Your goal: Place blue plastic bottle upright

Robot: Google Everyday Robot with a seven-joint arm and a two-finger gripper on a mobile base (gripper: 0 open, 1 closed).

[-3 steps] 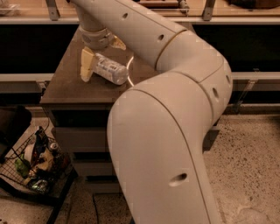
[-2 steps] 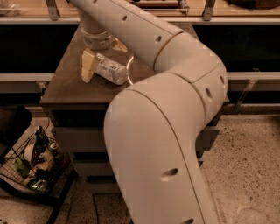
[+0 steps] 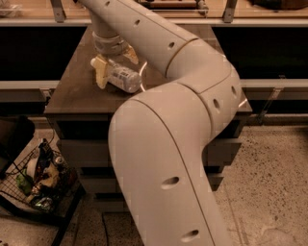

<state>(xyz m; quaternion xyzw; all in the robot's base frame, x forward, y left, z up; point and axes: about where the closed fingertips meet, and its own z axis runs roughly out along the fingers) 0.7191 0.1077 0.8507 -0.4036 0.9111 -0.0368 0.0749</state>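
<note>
The blue plastic bottle [image 3: 124,79] lies on its side on the dark tabletop [image 3: 77,91], near the left middle, with its pale label facing up. My gripper [image 3: 115,65] hangs over it from the top of the view. One yellowish finger [image 3: 101,73] stands on the bottle's near left side and the other finger [image 3: 131,55] on its far side. The fingers straddle the bottle and stand apart, and the bottle rests on the table. My large white arm [image 3: 173,144] fills the middle of the view and hides the table's right part.
The table is a cabinet with drawers [image 3: 84,153] below. A wire basket [image 3: 38,180] with several small items stands on the floor at lower left. A wooden shelf with metal brackets [image 3: 57,12] runs along the back. Speckled floor [image 3: 274,182] lies to the right.
The arm's elbow has shifted slightly to the left and nearer the camera. The gripper and the bottle stay in about the same place on the table.
</note>
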